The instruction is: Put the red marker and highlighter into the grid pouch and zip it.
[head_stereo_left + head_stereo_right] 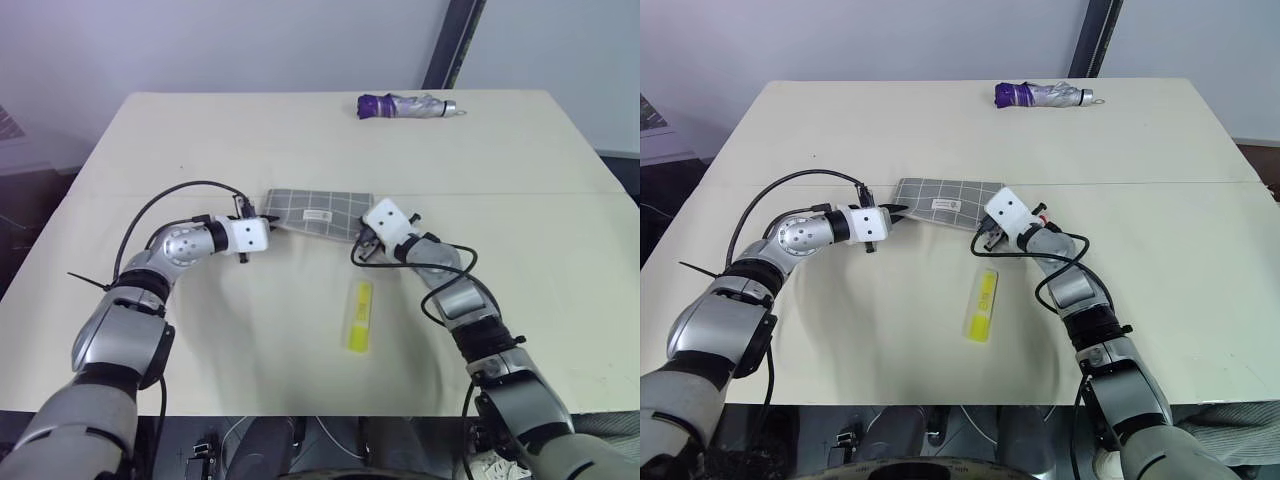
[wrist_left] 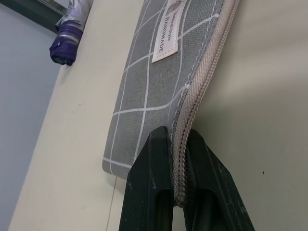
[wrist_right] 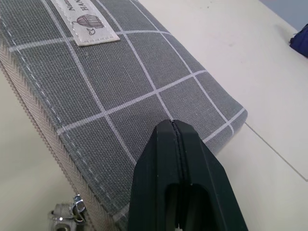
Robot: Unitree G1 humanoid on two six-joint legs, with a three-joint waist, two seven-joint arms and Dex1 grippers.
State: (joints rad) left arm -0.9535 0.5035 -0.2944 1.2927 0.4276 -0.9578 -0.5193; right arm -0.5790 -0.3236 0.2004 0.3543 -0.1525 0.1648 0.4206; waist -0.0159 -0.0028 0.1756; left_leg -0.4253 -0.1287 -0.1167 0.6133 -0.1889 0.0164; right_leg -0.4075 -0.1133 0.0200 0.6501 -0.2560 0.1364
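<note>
The grid pouch (image 1: 318, 213) lies flat mid-table, grey with white lines and a small white label (image 2: 167, 36). My left gripper (image 2: 177, 132) is shut on the pouch's zipper edge at its left end, with the pale zipper tape running between the two fingers. My right gripper (image 3: 174, 122) is shut at the pouch's right end, its tips over the fabric and nothing seen between them. The pale pull tab (image 3: 62, 219) sits beside it. The yellow highlighter (image 1: 360, 315) lies on the table nearer me than the pouch, between my arms. The red marker is out of view.
A folded purple umbrella (image 1: 405, 106) lies at the far edge of the cream table (image 1: 540, 250). Black cables loop over both forearms.
</note>
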